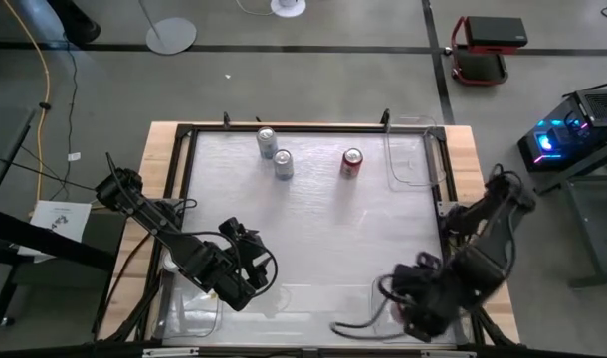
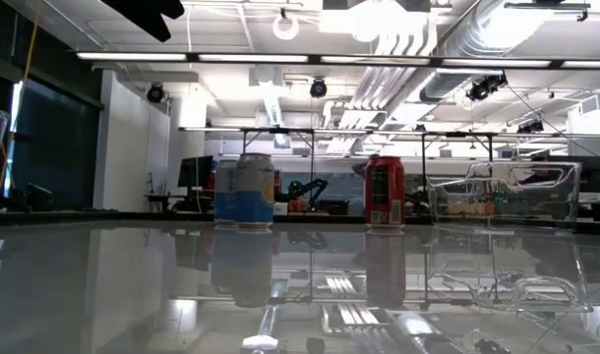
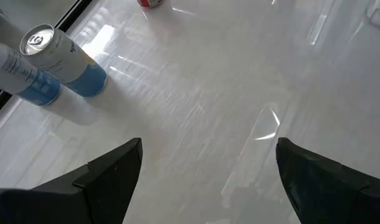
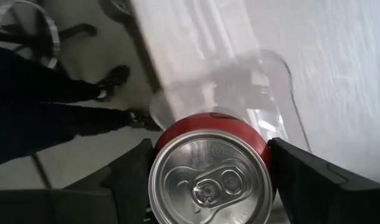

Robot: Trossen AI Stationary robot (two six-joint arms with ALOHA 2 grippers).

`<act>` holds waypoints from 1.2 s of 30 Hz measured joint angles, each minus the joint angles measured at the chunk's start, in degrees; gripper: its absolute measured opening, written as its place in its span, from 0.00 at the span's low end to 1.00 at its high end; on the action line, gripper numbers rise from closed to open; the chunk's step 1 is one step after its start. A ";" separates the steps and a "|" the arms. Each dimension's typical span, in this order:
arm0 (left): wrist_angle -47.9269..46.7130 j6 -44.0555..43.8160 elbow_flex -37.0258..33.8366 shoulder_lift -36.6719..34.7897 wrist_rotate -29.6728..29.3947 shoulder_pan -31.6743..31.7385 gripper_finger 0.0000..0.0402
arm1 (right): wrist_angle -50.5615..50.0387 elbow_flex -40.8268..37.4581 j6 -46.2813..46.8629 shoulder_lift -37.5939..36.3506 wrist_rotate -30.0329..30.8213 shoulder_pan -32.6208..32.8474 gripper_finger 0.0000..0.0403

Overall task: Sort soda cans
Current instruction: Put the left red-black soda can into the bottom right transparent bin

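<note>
A: So, what is the right hand doing?

B: It grips a red can, one finger on each side of the body, silver top up. In the high view that hand sits near the tabletop's near right corner, above a clear bin at the near edge. Through the wrist view the bin's wall shows just beyond the can, and past the tabletop's edge a person's dark trouser legs and shoes stand on the floor.

A: And the left hand?

B: Open, fingers spread wide with nothing between them. It hangs over the near left part of the tabletop, well apart from the cans.

A: Where are the other cans?

B: Three stand upright toward the far edge. Two silver-and-blue cans, one just behind the other, are left of centre and close together. A second red can stands to their right, apart from them. Another clear bin lies at the far right corner, just beside that red can.

A: Does the low view agree?

B: Yes: silver-blue cans, red can, bin, left to right.
</note>
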 joint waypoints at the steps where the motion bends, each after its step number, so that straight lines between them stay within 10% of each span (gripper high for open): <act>1: 0.00 0.00 0.00 0.00 0.00 0.00 0.86 | 0.22 -2.42 2.04 -0.84 0.55 1.20 0.66; 14: 0.17 1.98 0.00 0.00 1.13 0.00 0.86 | 22.29 -29.88 6.77 -5.26 4.84 -0.59 0.66; 36: 0.17 2.14 0.00 0.00 1.14 0.49 0.86 | 34.44 -38.89 -4.65 -5.02 14.10 -1.01 0.69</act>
